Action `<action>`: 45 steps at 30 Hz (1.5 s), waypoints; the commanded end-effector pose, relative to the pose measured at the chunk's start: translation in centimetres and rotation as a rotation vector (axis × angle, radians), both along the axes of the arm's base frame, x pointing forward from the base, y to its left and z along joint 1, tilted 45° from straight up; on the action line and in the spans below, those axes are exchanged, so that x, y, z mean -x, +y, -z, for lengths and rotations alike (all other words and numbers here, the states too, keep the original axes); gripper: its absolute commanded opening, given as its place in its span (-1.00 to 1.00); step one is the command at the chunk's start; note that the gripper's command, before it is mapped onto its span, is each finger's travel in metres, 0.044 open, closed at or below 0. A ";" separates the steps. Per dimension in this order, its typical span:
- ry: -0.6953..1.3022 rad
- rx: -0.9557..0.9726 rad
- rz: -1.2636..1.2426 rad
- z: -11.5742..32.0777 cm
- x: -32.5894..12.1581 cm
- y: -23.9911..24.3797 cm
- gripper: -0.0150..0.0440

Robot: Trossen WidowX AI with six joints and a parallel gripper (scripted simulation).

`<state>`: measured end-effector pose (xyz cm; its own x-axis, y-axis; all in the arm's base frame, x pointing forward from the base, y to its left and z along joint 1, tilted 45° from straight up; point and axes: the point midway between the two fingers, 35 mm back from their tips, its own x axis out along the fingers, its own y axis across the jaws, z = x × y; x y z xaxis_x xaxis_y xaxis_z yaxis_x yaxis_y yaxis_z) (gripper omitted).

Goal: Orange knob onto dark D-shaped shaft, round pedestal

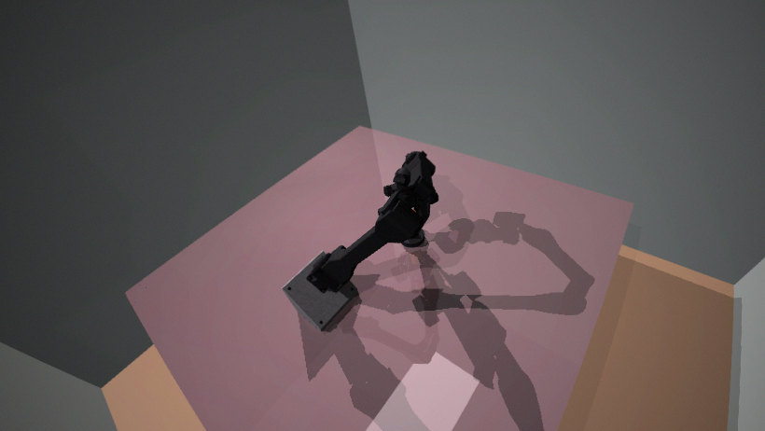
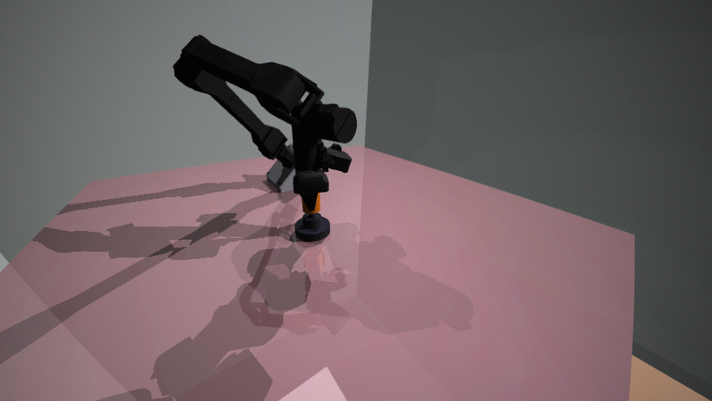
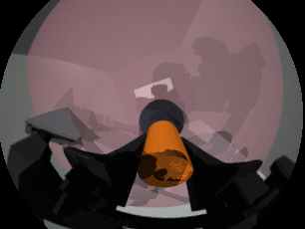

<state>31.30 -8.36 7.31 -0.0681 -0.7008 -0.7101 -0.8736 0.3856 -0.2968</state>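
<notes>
Above dark pedestal [image 1: 413,241] [image 2: 312,230] [image 3: 148,117], orange cylindrical knob [image 2: 316,205] [image 3: 165,144]

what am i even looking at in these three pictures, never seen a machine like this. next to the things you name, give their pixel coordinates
It is one black robot arm, bolted by a grey base plate [image 1: 299,299] [image 2: 277,178] to a shiny pink table [image 1: 241,241] [image 2: 497,299] [image 3: 100,40]. The top picture looks down from high up, the exterior one looks from the side, and the wrist one looks from the arm's own end past its fingers.

The gripper [image 2: 311,201] [image 3: 161,138] is closed on an orange knob [image 2: 315,204] [image 3: 166,136]. Beneath the knob a dark round pedestal [image 2: 312,231] [image 3: 150,112] stands on the table. The knob looks upright above it; whether it has started onto the shaft is hard to tell. The grey patches are shadows.
</notes>
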 end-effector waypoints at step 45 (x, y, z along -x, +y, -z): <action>0.294 -0.025 -0.301 -0.3 0.0 0.1 -0.49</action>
<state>31.35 -8.19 7.55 -0.0675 -0.7018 -0.7091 -0.9907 0.1311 -0.0354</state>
